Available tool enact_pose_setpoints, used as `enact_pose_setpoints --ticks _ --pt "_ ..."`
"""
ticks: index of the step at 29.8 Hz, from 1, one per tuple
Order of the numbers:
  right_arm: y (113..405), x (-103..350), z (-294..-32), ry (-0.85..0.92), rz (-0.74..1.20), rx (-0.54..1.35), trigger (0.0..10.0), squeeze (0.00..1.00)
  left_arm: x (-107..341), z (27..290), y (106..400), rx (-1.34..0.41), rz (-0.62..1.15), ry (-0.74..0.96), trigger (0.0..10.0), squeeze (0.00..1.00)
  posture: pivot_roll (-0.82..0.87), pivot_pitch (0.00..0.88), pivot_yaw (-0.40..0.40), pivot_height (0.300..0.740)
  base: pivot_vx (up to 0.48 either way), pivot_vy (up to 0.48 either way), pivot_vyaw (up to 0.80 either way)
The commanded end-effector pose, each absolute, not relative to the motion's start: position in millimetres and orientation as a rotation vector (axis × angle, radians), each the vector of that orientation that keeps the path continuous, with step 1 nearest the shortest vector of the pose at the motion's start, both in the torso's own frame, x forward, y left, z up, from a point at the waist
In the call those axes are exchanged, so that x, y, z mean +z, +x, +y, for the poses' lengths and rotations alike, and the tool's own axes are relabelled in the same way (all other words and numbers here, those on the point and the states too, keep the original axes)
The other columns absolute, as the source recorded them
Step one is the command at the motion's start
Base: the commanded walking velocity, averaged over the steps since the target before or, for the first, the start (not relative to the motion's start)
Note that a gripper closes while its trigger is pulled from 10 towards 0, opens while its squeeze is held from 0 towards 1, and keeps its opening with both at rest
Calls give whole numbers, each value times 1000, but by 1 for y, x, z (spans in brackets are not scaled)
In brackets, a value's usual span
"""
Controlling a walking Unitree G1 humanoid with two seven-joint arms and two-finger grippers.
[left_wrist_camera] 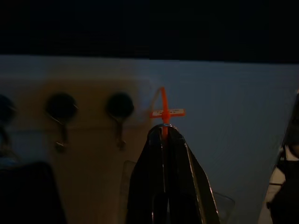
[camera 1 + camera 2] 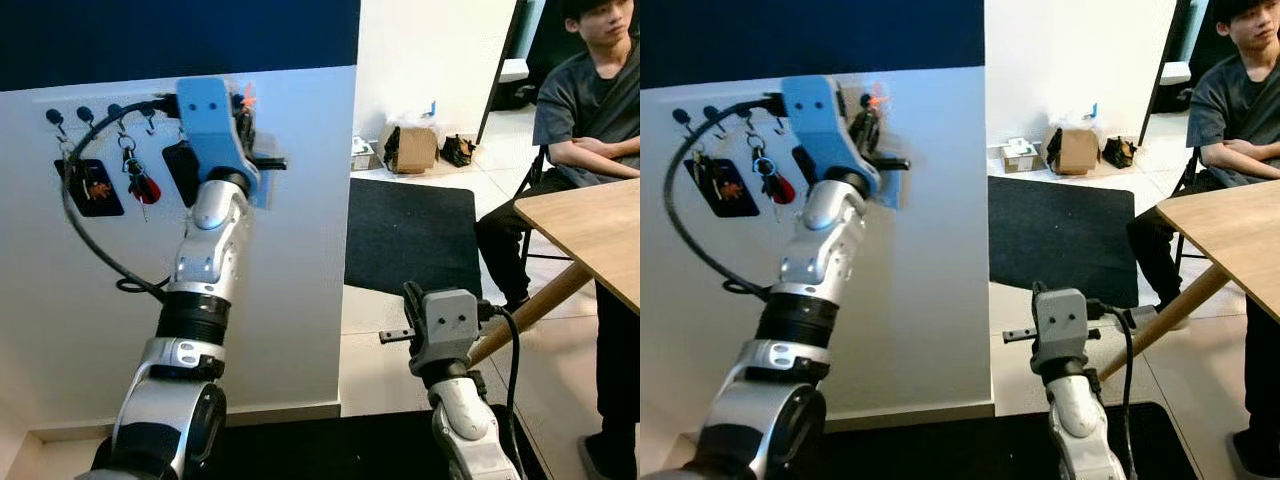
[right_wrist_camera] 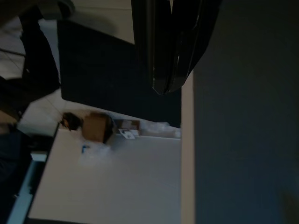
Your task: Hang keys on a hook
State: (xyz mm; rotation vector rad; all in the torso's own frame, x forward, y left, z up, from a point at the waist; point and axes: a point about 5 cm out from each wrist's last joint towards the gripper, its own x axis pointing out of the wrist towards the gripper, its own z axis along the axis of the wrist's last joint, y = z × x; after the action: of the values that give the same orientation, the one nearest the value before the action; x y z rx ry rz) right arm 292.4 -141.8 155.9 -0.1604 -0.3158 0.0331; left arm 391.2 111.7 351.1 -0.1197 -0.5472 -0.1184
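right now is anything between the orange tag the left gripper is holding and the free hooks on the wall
Nothing visible. The left gripper is shut on the orange tag close to the wall, and the nearest free hook beside it has open wall between them.

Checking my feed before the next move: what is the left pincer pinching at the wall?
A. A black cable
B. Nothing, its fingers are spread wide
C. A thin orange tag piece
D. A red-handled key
C. In the left wrist view the left pincer has its fingers closed on a thin orange tag piece, held up beside the wall hooks.
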Motion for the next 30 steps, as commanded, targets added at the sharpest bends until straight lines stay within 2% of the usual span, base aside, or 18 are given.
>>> enact_pose_setpoints --ticks 1,12,18,22,30 --pt "289 155 -142 -158 -312 26 10000 0 356 113 392 -123 -565 -130 10000 0 8 176 123 740 0 0 0" --pt "284 154 -146 -165 -306 3 10000 0 350 115 403 -100 -538 -141 10000 0 -8 187 136 740 0 0 0" --pt "283 155 -147 -167 -305 -3 10000 0 348 128 407 -35 -540 -132 10000 0 -9 188 133 740 0 0 0" --pt "285 155 -147 -168 -304 3 10000 0 350 146 408 30 -557 -127 10000 0 -6 188 125 740 0 0 0" --pt "285 156 -146 -168 -304 8 10000 0 347 158 407 62 -565 -119 10000 0 -2 185 118 740 0 0 0"
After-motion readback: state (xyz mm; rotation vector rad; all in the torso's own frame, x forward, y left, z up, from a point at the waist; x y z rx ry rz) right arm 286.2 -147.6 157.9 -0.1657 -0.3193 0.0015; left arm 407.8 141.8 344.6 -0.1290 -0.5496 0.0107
